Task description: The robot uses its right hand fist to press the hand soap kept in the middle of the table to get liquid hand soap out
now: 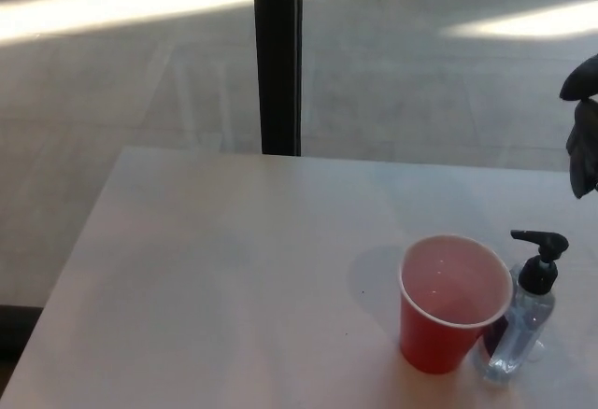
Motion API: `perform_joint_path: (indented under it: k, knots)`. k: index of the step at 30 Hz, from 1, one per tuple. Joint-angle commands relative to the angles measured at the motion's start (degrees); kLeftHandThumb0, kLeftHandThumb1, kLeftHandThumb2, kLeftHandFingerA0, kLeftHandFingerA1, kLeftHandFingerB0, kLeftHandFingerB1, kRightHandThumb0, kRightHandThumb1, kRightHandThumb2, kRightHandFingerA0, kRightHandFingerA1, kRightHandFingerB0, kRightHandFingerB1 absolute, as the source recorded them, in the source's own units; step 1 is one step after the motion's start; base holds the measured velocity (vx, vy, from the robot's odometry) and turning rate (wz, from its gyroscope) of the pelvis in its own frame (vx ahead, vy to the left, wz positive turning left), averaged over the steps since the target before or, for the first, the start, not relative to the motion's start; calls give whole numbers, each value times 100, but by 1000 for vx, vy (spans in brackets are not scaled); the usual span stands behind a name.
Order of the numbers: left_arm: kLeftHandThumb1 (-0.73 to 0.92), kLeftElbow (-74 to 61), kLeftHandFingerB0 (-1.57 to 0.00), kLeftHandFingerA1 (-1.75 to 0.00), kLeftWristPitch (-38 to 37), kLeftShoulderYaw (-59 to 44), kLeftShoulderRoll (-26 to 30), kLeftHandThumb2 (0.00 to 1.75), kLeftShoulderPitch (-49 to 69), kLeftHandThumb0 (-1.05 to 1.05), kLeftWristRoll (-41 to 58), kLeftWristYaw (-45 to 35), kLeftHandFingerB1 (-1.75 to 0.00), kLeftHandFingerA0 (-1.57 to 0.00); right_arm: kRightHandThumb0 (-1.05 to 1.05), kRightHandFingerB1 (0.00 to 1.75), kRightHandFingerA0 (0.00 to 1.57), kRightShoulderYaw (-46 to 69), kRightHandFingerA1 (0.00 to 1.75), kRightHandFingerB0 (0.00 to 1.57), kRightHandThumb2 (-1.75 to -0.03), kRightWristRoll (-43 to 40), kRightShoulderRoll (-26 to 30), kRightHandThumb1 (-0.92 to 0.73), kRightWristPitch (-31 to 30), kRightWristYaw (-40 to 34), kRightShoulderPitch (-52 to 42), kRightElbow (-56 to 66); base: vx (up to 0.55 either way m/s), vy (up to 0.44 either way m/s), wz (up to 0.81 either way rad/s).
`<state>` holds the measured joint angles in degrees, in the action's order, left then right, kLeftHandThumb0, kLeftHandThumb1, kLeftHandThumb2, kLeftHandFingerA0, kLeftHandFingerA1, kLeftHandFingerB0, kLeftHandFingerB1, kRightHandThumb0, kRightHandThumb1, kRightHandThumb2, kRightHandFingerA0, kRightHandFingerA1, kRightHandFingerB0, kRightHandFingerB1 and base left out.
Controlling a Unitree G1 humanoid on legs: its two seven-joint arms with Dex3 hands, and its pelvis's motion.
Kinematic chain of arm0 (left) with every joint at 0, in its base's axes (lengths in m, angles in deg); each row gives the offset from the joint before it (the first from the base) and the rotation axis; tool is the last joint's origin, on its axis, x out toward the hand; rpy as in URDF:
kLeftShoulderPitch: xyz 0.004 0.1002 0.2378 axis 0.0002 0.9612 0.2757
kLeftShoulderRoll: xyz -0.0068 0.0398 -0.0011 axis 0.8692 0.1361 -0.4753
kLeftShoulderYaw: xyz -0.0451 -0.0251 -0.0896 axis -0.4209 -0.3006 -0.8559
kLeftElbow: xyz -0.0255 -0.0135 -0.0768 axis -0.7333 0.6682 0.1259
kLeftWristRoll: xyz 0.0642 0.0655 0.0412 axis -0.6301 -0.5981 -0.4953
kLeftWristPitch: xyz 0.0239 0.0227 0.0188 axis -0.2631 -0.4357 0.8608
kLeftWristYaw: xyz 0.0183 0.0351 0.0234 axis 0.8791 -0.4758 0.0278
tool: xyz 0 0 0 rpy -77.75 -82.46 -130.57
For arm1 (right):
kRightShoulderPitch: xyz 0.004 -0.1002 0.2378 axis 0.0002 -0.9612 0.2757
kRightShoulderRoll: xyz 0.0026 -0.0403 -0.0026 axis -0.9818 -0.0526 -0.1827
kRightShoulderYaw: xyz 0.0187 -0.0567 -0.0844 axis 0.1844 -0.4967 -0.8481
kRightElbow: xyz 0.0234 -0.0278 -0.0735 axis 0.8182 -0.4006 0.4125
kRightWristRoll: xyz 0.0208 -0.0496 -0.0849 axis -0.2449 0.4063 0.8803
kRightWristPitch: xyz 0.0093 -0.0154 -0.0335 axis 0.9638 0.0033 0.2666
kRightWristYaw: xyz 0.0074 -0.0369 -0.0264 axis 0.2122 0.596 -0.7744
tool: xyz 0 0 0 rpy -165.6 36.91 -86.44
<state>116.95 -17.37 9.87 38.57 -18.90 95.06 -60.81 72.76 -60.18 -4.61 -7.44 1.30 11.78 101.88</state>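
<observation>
The right robot hand pokes in at the right edge, well above the soap bottle; can't tell if it's open or fisted. Bottle stands upright on the tabletop, touching a red cup.

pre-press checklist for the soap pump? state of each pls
1. Soap bottle upright on the table: ok.
2. Pump head uncovered from above, nothing resting on it: ok.
3. Red cup beside the bottle, on its left in the picture, with the spout pointing toward it: ok; whether cup and bottle touch: cannot tell.
4. Right hand above the pump: not ok, it only shows at the right edge, higher in the picture than the pump head.
5. Right hand closed into a fist: cannot tell, too little of it shows.
6. Left hand out of the way: ok, not in view.
</observation>
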Motion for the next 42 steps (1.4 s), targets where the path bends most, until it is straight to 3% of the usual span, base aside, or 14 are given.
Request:
perform_joint_path:
  k: [1,3,4,5,7,8,11,13,15,24,25,34,38,42]
  knots:
    - [43,-64,-53,-90,39,20,112,107,31,-38,46,87,-77,-76,-16,149,100,-18,175,71,-123,80,-15,-58,-24,173,-107,-73,0,0,0]
    - [43,-68,-53,-90,63,28,117,107,26,-38,44,95,-77,-76,-16,149,100,-10,175,71,-123,87,-27,-58,-31,191,-111,-82,0,0,0]
    - [47,72,-51,-95,-10,4,120,97,-20,-37,74,63,-81,-72,-15,153,100,-20,175,69,-123,105,-46,-58,-47,166,-131,-81,0,0,0]
    - [47,82,-52,-94,-31,4,114,98,-16,-36,80,51,-81,-71,-16,145,99,-78,175,74,-123,195,-46,-59,-48,127,-159,-48,0,0,0]
    - [47,110,-53,-96,-64,28,114,98,-17,-36,54,73,-82,-74,-14,154,99,-107,175,67,-124,224,-60,-58,61,221,-204,-87,0,0,0]
    - [44,113,-53,-91,-50,21,115,107,-16,-38,67,56,-77,-78,-15,144,99,-165,175,75,-121,237,-105,-60,54,217,-271,-58,0,0,0]
    - [42,156,-54,-91,-60,22,118,105,-26,-38,66,67,-77,-79,-14,143,100,-198,175,77,-121,242,-159,-60,4,185,-323,-29,0,0,0]
    - [43,206,-55,-90,-70,38,129,106,-57,-38,44,98,-77,-78,-13,146,100,-257,175,78,-123,242,-263,-59,-121,75,-392,36,0,0,0]
    - [43,233,-58,-89,-103,40,132,106,-61,-38,52,76,-79,-77,-12,159,99,-294,175,72,-126,269,-338,-57,-53,142,-452,-9,0,0,0]
    - [43,220,-57,-95,-141,40,107,106,-50,-39,73,93,-79,-84,-14,161,99,-343,175,70,-130,484,-382,-54,187,353,-706,-162,0,0,0]
    - [44,231,-54,-91,-144,39,110,107,-52,-38,75,84,-77,-79,-12,165,101,-340,175,69,-131,490,-384,-54,192,363,-708,-165,0,0,0]
    - [44,152,-54,-91,-81,85,129,106,-30,-39,33,94,-77,-79,-12,156,100,-291,175,70,-123,555,-447,-59,309,437,-856,-266,0,0,0]
    - [45,164,-54,-91,-83,114,143,106,-29,-39,18,101,-77,-79,-12,163,101,-352,175,69,-128,554,-515,-58,387,517,-929,-325,0,0,0]
    - [44,169,-53,-91,-61,116,139,106,-45,-41,45,138,-76,-79,-15,159,100,-491,175,71,-122,667,-520,-60,266,401,-1022,-248,0,0,0]
